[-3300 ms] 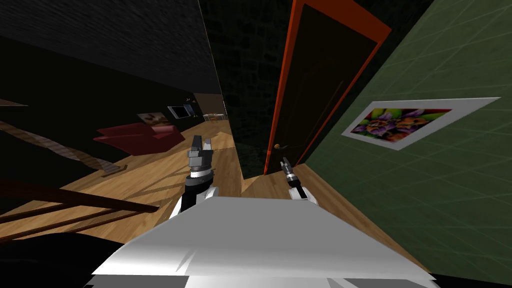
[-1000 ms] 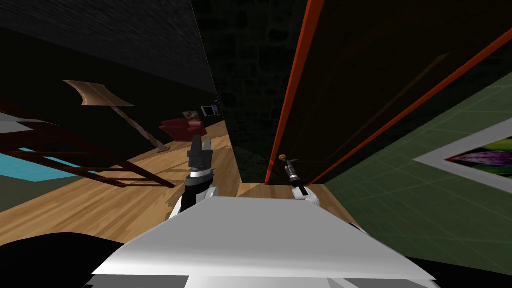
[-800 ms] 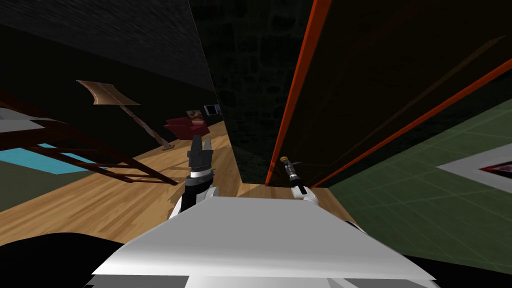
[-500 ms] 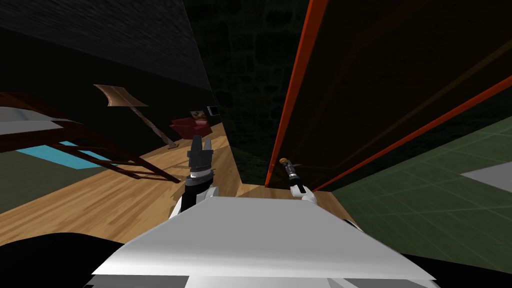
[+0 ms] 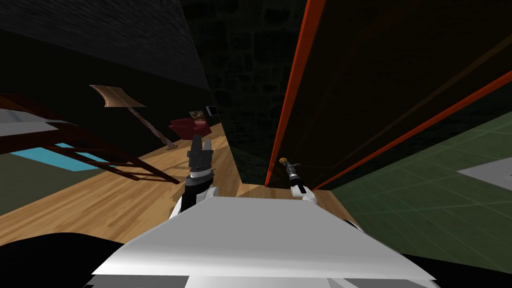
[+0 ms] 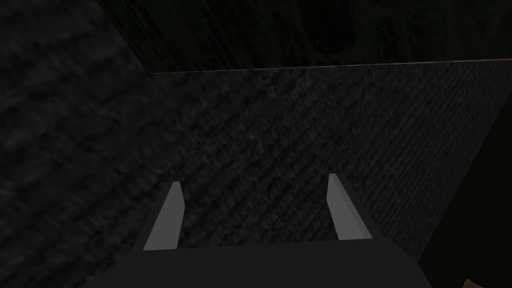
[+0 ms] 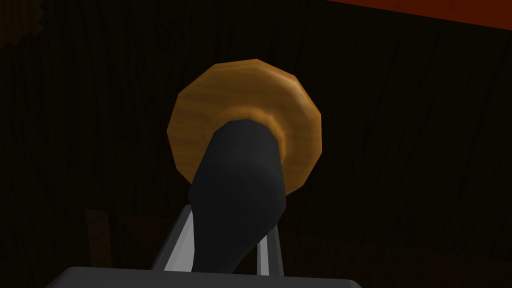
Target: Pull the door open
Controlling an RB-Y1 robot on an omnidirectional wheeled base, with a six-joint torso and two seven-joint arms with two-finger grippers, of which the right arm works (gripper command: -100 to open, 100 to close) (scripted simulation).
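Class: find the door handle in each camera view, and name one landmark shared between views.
Head view: door handle low on the dark door, at the right gripper's tip.
Right wrist view: door handle central, before a brown round plate, clamped between the fingers.
Left wrist view: left gripper open toward a dark wall.
Shared landmark: orange door frame.

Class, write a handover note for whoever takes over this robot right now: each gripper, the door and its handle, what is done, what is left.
Right gripper: shut on the dark door handle, which stands out from a round brown plate.
Left gripper: open, empty, held forward to the left of the door.
Door: dark, lying in its orange frame; I see no gap.
Done: handle grasped.
Left: pull the door open.
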